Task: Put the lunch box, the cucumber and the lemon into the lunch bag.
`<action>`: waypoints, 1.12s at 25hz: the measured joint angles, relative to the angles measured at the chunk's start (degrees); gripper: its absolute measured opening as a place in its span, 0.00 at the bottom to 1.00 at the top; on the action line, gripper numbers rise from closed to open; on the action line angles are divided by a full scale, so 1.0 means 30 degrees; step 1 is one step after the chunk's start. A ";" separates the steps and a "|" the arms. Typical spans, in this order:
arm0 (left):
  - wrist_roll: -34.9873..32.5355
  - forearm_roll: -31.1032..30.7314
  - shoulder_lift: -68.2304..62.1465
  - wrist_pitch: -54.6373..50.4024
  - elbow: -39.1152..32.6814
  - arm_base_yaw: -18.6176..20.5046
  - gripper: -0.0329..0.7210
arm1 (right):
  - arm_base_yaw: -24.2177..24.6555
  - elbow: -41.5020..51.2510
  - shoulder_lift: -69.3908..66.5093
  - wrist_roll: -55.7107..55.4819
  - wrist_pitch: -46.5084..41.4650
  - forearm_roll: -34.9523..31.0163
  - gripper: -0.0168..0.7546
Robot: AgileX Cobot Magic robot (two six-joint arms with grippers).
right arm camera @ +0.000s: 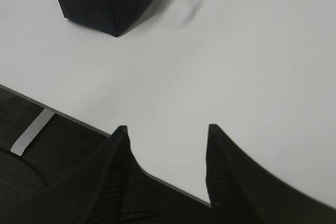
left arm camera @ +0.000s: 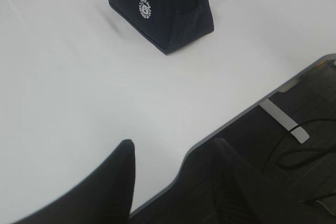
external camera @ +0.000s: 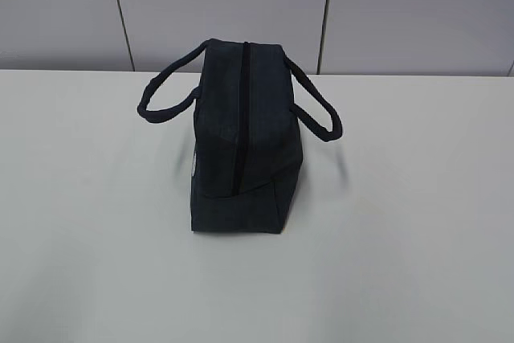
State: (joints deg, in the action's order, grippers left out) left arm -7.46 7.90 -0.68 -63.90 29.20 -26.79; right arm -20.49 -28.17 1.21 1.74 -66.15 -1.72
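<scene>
White table [external camera: 418,238] is bearing one task item only: the lunch bag [external camera: 241,150], standing upright near centre with its zipper [external camera: 241,118] appearing to run closed along the top.
Lunch box, cucumber and lemon are not showing in any view, so their whereabouts cannot be told. Left gripper [left arm camera: 173,153] and right gripper [right arm camera: 165,129] are both hovering near the table's front edge, well apart from the bag, jaws spread and empty. Judged risks: the soft bag is likely sliding or tipping if one arm tugs the zipper unbraced; the drooping handles [external camera: 165,102] are liable to snag a finger; a closed mouth is blocking any loading.
</scene>
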 joint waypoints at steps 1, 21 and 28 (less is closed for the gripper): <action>0.0000 0.0000 0.0000 0.0000 0.0000 0.0000 0.47 | 0.0000 0.0000 0.0000 0.0000 0.0000 0.0000 0.48; 0.0000 0.0000 0.0000 0.0040 0.0000 0.7390 0.47 | 0.6940 0.0000 0.0000 0.0000 0.0069 0.0033 0.48; 0.0000 0.0000 0.0000 0.0040 0.0000 0.7836 0.47 | 0.8222 0.0000 0.0000 0.0000 0.0069 0.0033 0.48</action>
State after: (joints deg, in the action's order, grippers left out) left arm -7.46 7.90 -0.68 -63.78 29.20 -3.29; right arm 4.18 -28.17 1.21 1.74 -65.94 -1.62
